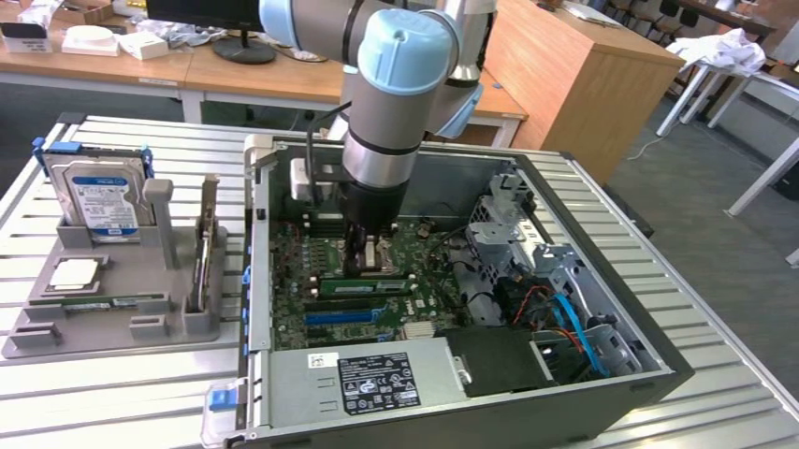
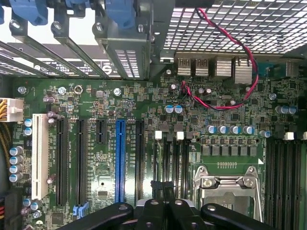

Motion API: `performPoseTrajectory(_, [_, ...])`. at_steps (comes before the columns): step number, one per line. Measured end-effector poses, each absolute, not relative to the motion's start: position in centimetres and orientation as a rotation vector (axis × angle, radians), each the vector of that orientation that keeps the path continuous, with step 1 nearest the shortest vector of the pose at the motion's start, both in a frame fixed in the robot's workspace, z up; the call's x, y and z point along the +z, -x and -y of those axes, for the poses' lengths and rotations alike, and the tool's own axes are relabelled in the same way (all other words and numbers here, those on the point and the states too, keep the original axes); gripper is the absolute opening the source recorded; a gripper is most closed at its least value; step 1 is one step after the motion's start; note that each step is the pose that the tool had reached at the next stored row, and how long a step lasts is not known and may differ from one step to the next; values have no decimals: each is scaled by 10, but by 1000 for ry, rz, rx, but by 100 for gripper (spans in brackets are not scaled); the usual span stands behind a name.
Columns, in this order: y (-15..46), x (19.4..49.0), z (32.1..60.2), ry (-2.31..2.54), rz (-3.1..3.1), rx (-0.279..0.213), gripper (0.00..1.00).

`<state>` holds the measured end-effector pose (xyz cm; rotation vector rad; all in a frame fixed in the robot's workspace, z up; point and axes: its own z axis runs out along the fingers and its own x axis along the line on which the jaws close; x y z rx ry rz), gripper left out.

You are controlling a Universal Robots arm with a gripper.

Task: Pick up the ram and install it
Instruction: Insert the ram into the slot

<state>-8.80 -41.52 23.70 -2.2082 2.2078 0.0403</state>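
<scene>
The ram [image 1: 365,286], a narrow green stick, stands on edge in a memory slot of the motherboard [image 1: 312,323] inside the open computer case. My gripper [image 1: 363,269] hangs straight down over the ram's middle, its tip at the ram's top edge. In the wrist view the black fingers [image 2: 152,207] meet with no gap, so the gripper [image 2: 163,188] is shut over the row of memory slots [image 2: 172,160]. I cannot tell whether the fingertips touch the ram. Its green face shows uncovered in the exterior view.
The case wall [image 1: 374,383] with its labelled power supply surrounds the board. Beside the slots are the silver processor socket [image 2: 228,184] and a blue expansion slot [image 2: 119,158]. A grey tray [image 1: 112,309] on the exterior view's left holds a hard drive [image 1: 100,201] and a square chip [image 1: 75,273].
</scene>
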Motion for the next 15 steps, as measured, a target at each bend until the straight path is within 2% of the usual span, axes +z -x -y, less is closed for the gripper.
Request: performPoseTrajectory(15, [88,233,415,2208,-2208,40,10])
